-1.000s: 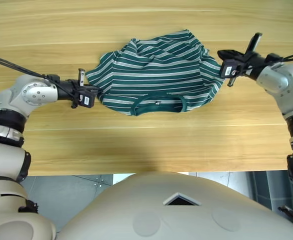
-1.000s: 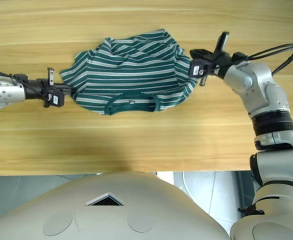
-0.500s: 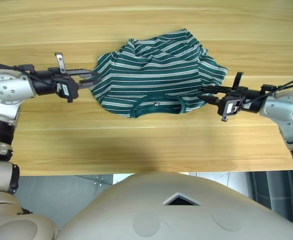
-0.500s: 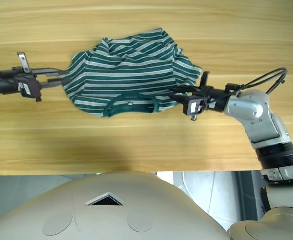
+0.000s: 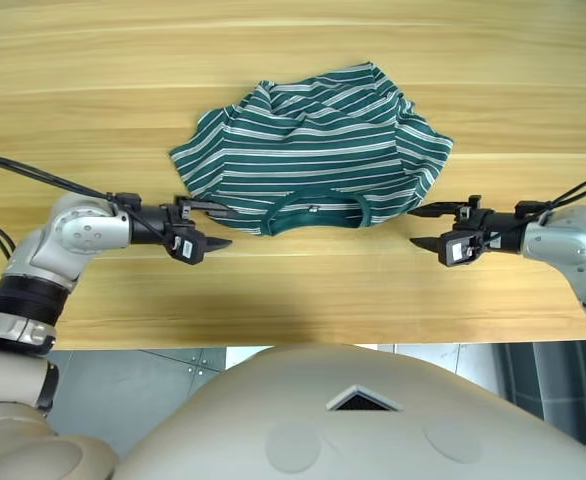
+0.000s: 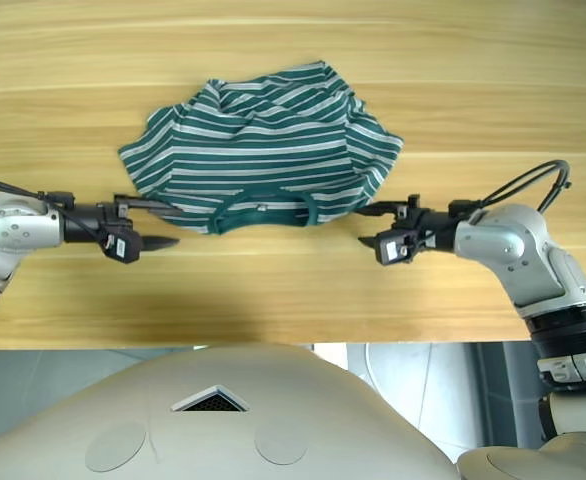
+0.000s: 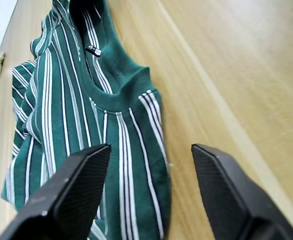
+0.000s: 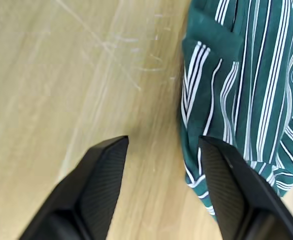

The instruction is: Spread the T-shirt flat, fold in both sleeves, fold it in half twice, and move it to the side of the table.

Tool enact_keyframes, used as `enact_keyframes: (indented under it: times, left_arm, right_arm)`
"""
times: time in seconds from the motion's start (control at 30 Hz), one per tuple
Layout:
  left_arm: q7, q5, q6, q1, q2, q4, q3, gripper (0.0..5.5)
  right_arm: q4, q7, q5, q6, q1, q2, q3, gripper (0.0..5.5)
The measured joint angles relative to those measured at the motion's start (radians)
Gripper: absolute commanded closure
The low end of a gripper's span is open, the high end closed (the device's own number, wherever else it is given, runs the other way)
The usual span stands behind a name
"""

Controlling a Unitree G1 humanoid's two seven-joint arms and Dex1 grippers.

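**Both pincers down at the near edge, shirt not yet flat**

The T-shirt [image 5: 313, 150] lies bunched in the middle of the table [image 5: 293, 300], collar [image 5: 316, 212] toward me, with the body rucked up behind it.

A second ago my left gripper [image 5: 231, 227] sat at the shirt's left edge and my right gripper [image 5: 413, 228] was up by the far right side. Half a second ago the left had gone a little farther out and the right had dropped to the near right corner. Now both have come in low along the near edge, one on each side of the collar. Both are released, jaws wide apart, holding nothing.

In the left wrist view the near left shoulder of the shirt runs into the gap between the jaws. In the right wrist view the cloth lies just beside one finger, not between the two.

The shirt itself has barely shifted, and the wrinkles are much as they were. I read this as the spreading step only begun: I'm lining up for a shoulder grab on each side. The left looks ready to close. The right needs to slide toward the cloth first, or it will pinch air.
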Motion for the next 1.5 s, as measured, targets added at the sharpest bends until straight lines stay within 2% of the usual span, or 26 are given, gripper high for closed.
enact_keyframes:
  times: [0.13,0.33,1.03,1.1,1.5]
  left_arm:
    - [0.061,0.058,-0.007,-0.038,-0.007,0.027,-0.001,1.56]
    - [0.109,0.108,-0.03,-0.078,-0.008,0.066,-0.017,1.56]
    - [0.16,0.184,-0.053,-0.111,0.005,0.146,-0.077,5.18]
    - [0.169,0.198,-0.056,-0.12,0.005,0.163,-0.08,5.5]
    - [0.202,0.216,-0.069,-0.147,0.005,0.196,-0.101,5.5]
  right_arm:
    - [0.056,-0.063,-0.087,0.035,-0.059,0.01,0.0,2.89]
    - [0.07,-0.099,-0.127,0.044,-0.086,0.03,0.022,2.89]
    - [0.121,-0.111,-0.125,0.025,-0.156,0.082,0.106,2.89]
    - [0.15,-0.126,-0.125,0.022,-0.17,0.083,0.109,3.29]
    - [0.185,-0.127,-0.127,0.021,-0.165,0.08,0.128,5.43]
